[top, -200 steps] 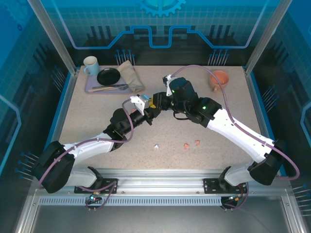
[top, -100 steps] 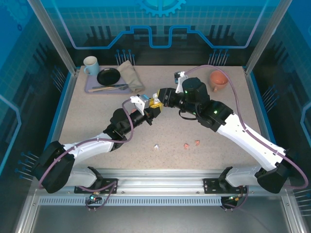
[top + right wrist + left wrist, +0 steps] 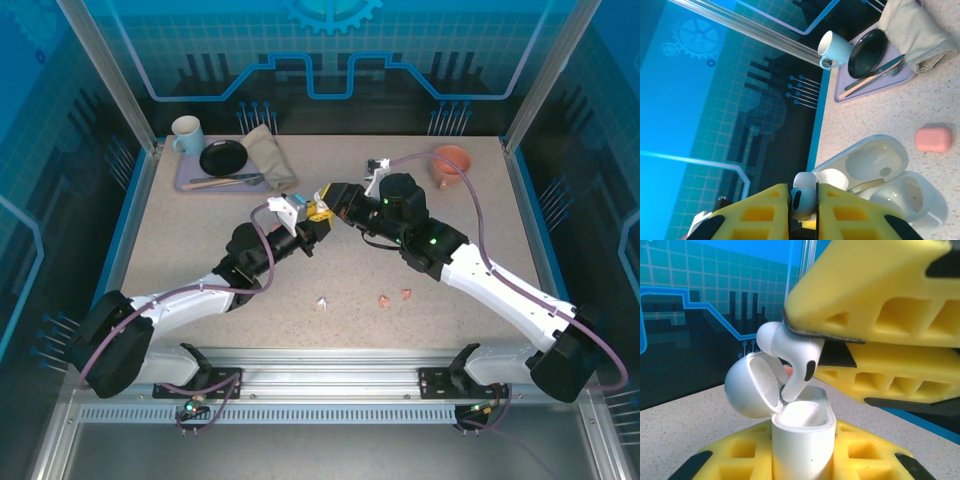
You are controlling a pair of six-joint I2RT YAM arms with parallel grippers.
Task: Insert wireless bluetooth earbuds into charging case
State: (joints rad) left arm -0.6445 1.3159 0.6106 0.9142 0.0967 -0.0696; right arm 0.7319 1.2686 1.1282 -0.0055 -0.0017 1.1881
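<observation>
The right end effector (image 3: 803, 199) pinches a white earbud (image 3: 790, 352), its stem tip at the mouth of the open case (image 3: 801, 435), which the left end effector (image 3: 802, 462) is clenching. The stem looks tilted, so pushing it down could catch the rim and twist the earbud loose.

2 white earbuds (image 3: 322, 302) & 2 pink earbuds (image 3: 384, 299). 1 white case (image 3: 802, 440), 1 pink case (image 3: 933, 139). 2 cups (image 3: 186, 132), 1 plate (image 3: 222, 157), 1 tray (image 3: 188, 181).

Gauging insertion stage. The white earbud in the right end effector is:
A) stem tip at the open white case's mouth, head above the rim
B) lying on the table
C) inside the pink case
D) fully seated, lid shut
A: the left wrist view shows the white earbud, pinched by the right end effector, with its stem tip at the mouth of the white case, whose lid stands open.
</observation>
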